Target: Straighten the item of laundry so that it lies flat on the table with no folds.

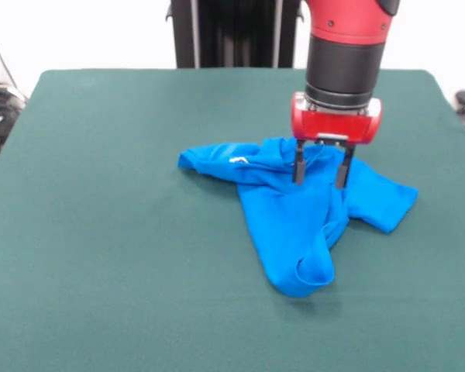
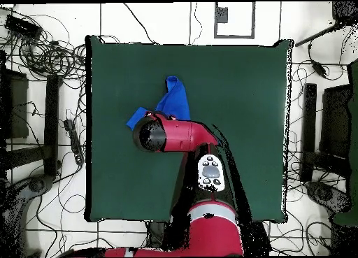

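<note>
Gripper (image 1: 321,171), fingers parted with blue cloth between them, low over the far middle of the item of laundry (image 1: 294,221), which lies crumpled right of centre on the table (image 1: 101,232), long fold trailing toward the camera.

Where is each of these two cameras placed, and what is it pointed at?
Front view: sits across the table, facing the robot; shows the red arm's lower end and the open gripper straddling a ridge of the crumpled blue T-shirt.
Overhead view: hangs above, looking straight down; shows the whole green table, the robot's base and arm, which cover part of the T-shirt.
Both share the T-shirt, the table and the arm.
</note>
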`<action>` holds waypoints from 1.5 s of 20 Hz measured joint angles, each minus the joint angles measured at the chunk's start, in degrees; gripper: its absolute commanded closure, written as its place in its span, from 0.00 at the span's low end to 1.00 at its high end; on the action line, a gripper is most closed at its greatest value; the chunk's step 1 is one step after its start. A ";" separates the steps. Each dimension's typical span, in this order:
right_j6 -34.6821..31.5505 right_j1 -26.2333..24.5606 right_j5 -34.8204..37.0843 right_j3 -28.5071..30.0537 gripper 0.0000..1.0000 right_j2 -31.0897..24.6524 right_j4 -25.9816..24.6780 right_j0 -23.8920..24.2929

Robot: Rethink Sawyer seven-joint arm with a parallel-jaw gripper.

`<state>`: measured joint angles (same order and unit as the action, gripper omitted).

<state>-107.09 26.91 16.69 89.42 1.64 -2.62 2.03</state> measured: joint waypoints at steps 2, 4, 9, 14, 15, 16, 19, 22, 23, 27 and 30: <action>0.00 -0.13 -0.42 0.03 0.00 -0.02 0.00 -0.01; 0.00 -0.32 -0.99 0.04 0.00 -0.05 0.00 -0.01; 0.00 -1.23 -2.29 0.03 0.00 -0.07 0.00 0.04; 0.00 -2.59 -3.18 0.07 0.00 -0.44 0.00 0.17; 0.00 -2.79 -3.33 0.08 0.00 -0.61 0.00 0.18; 0.00 -2.91 -3.44 0.10 0.00 -0.75 -0.01 0.19; 0.00 -3.21 -4.06 0.24 0.00 -1.51 0.00 0.22; 0.00 -3.28 -4.64 0.46 0.00 -1.84 0.00 0.25; 0.00 -3.31 -4.96 0.65 0.00 -1.98 0.00 0.32; 0.00 -3.61 -5.86 1.11 0.00 -2.47 0.01 0.53; 0.00 -4.33 -6.54 1.13 0.00 -2.64 0.01 0.54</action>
<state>-107.09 22.58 10.15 90.55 -0.99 -2.60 2.57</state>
